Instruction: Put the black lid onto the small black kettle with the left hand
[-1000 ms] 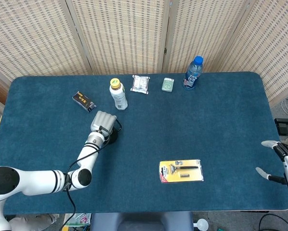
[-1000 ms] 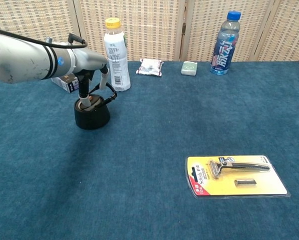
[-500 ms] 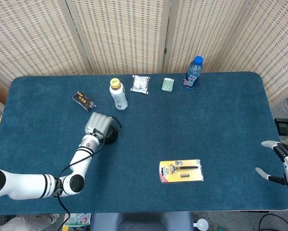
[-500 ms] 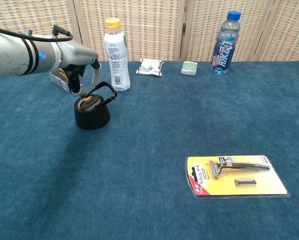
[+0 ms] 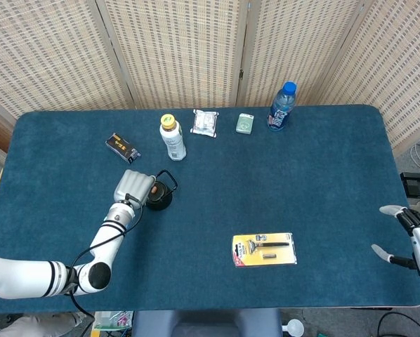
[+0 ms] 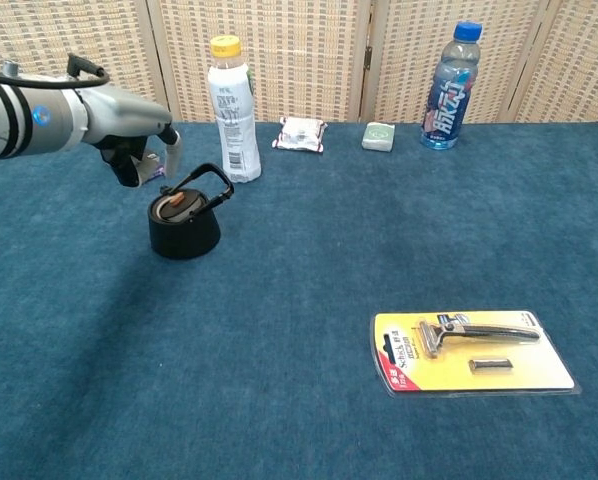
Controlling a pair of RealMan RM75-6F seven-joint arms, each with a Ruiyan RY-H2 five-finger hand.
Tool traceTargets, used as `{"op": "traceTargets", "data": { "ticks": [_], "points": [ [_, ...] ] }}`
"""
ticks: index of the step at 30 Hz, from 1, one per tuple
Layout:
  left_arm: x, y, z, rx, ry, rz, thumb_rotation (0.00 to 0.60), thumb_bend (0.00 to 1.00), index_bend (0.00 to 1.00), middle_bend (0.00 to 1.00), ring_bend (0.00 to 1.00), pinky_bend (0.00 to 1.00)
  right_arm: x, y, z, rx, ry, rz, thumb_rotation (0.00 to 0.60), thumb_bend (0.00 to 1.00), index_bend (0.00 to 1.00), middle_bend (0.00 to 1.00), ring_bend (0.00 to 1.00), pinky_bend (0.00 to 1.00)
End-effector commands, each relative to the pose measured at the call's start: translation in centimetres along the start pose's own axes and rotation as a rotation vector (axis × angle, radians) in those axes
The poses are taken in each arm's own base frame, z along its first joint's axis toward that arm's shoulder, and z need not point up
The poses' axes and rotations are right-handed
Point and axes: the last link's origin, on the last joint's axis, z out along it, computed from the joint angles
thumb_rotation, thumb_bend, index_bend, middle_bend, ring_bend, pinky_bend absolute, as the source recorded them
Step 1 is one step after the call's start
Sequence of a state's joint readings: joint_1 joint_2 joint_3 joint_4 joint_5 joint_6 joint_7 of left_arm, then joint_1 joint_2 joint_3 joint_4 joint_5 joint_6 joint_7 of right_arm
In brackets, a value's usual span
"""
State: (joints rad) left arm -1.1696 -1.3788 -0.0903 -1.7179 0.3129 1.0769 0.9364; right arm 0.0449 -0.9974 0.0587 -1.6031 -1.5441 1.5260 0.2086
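The small black kettle (image 5: 159,197) (image 6: 184,228) stands upright on the blue table, left of centre, with its wire handle raised. The black lid (image 6: 174,204), with a brownish knob, sits in the kettle's mouth. My left hand (image 5: 133,187) (image 6: 141,152) hovers just left of the kettle, apart from it, fingers hanging loosely and holding nothing. My right hand (image 5: 412,236) shows only in the head view, at the table's right edge, fingers spread and empty.
A white bottle with a yellow cap (image 5: 172,138) (image 6: 232,108) stands just behind the kettle. A dark box (image 5: 122,147), white packet (image 5: 205,123), green box (image 5: 245,123) and blue water bottle (image 5: 281,107) line the back. A razor pack (image 5: 264,249) (image 6: 474,352) lies front centre.
My left hand has lifted off the kettle's top and drawn back to the left, leaving the lid on the kettle. The right hand has stayed put.
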Motion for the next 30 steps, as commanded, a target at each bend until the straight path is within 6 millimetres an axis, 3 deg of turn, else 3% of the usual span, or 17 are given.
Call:
{"op": "traceTargets", "data": {
  "ticks": [1, 9, 30],
  "points": [
    [-0.2, 0.0, 0.0, -0.003, -0.009, -0.005, 0.6, 0.66, 0.32, 1.0, 0.94, 1.0, 0.0, 0.0, 0.0, -0.001, -0.001, 0.0, 0.6, 0.09, 0.29, 0.3, 0.27, 0.39],
    [-0.9, 0.0, 0.3, -0.006, -0.036, -0.015, 0.6, 0.67, 0.27, 1.0, 0.94, 1.0, 0.1, 0.1, 0.0, -0.002, 0.002, 0.002, 0.6, 0.09, 0.29, 0.3, 0.27, 0.39],
    [-2.1, 0.4, 0.4, -0.037, -0.065, -0.048, 0.6, 0.67, 0.26, 1.0, 0.94, 1.0, 0.1, 0.1, 0.1, -0.004, 0.002, 0.001, 0.6, 0.09, 0.29, 0.3, 0.27, 0.39]
  ]
}}
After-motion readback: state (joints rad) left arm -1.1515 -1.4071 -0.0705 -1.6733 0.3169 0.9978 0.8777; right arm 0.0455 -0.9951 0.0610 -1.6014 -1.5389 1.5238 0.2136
